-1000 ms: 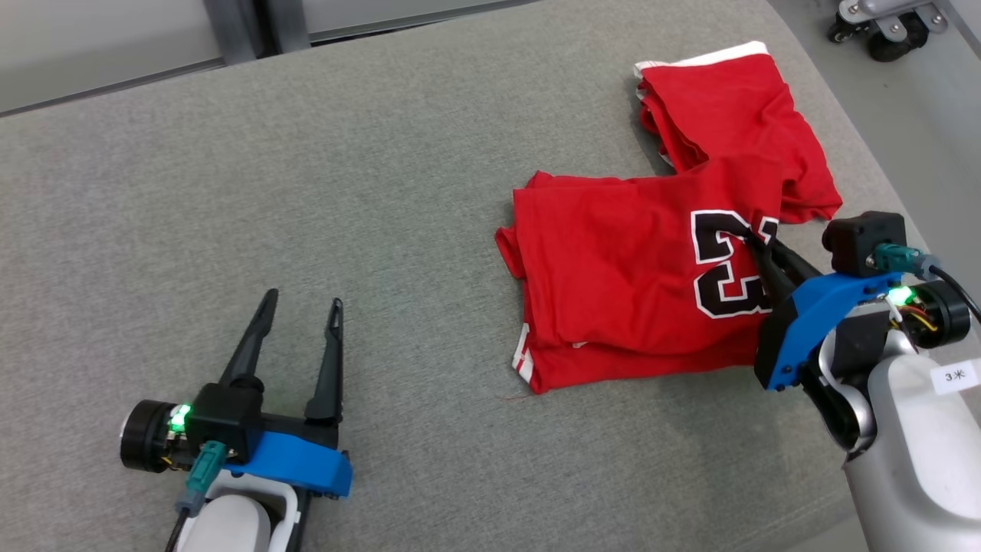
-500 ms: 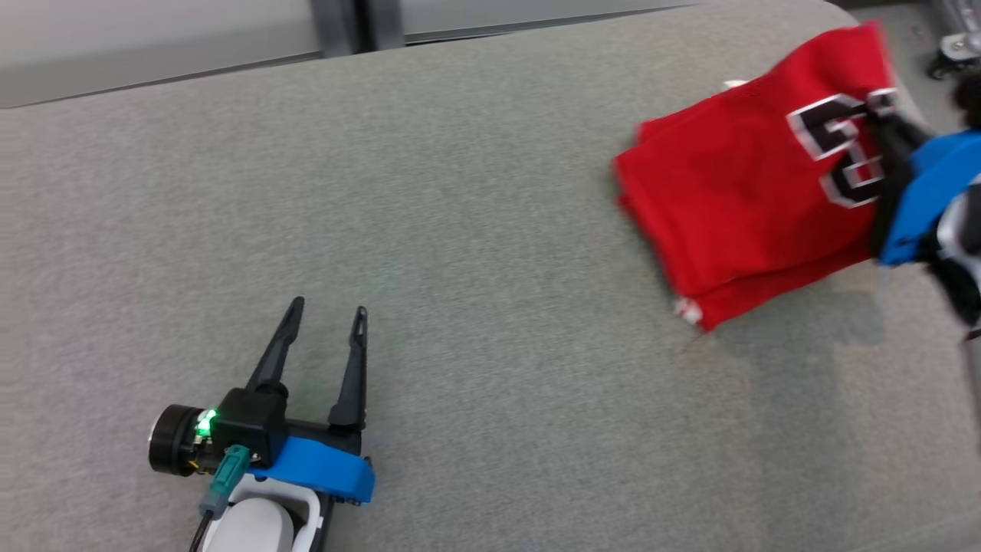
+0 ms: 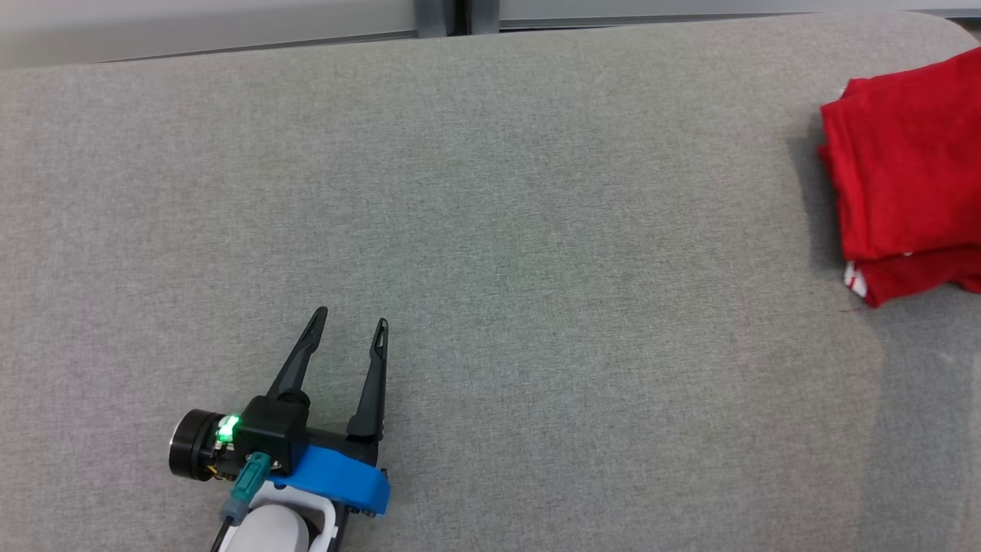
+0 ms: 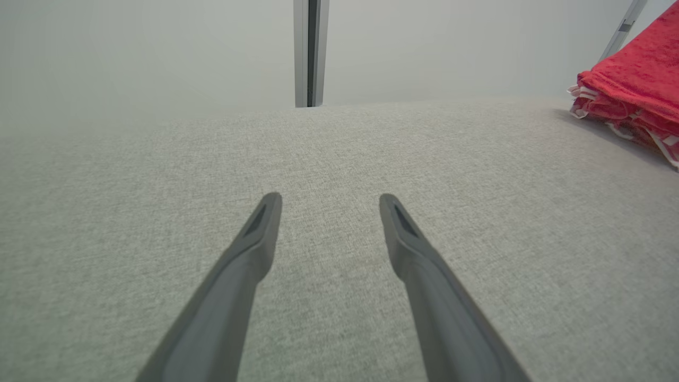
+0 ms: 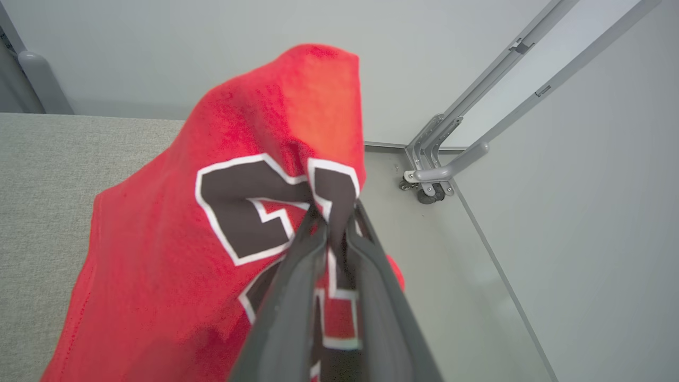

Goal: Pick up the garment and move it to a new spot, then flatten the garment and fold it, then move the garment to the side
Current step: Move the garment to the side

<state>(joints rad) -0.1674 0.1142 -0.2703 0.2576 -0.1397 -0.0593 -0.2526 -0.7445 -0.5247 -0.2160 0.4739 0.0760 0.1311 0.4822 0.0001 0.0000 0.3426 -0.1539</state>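
Surface (image 3: pixel 490 192): grey fabric, rounded edge.
Wall (image 4: pixel 132 53): pale grey, plain.
Post (image 4: pixel 310 53): grey metal, upright.
Floor (image 5: pixel 456 297): pale, smooth.

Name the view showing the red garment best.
Right wrist view: the red garment is close up, number print pinched in the right pincer. Head view catches a folded part at its edge; left wrist view, distant layered hems.

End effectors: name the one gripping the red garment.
The right end effector, pinched shut on the red garment; the left end effector stands open, holding nothing.
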